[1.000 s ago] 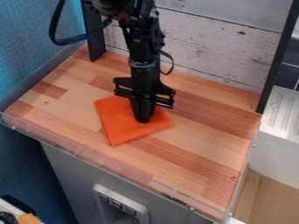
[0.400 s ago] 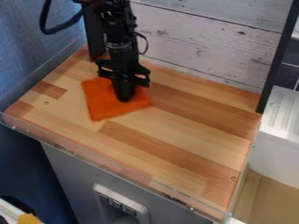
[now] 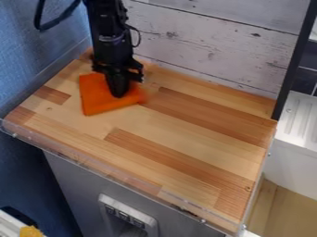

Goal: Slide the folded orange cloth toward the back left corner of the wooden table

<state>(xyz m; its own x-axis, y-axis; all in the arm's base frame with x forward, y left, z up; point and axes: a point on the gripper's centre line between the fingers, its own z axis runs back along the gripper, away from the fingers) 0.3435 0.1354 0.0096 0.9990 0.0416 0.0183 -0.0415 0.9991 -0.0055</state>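
Sliding across toward the far left of the view, my tool (image 3: 117,92) has brought the orange cloth (image 3: 94,98) along with it over the wooden table (image 3: 186,152). A second ago both were nearer the middle of the surface; now they sit closer to the blue wall (image 3: 37,60) and the pale board wall (image 3: 204,51) at the back. The cloth has kept its place under the tool's tip all the way, and it looks to be lying mostly flat, with one corner pointing toward the table's front edge. Its right-hand side is smeared, so I take it that the cloth is moving at this moment.

From my end I can't tell whether the tool is open, closed or gripping a bit of fabric; the cloth could be pinched, or simply pressed down and dragged. Either way, my contact seems good enough to carry it over the wood without bunching it badly. As I judge it, the sweep is working, though there's less room left on that side, so I'd watch my clearance from the walls.
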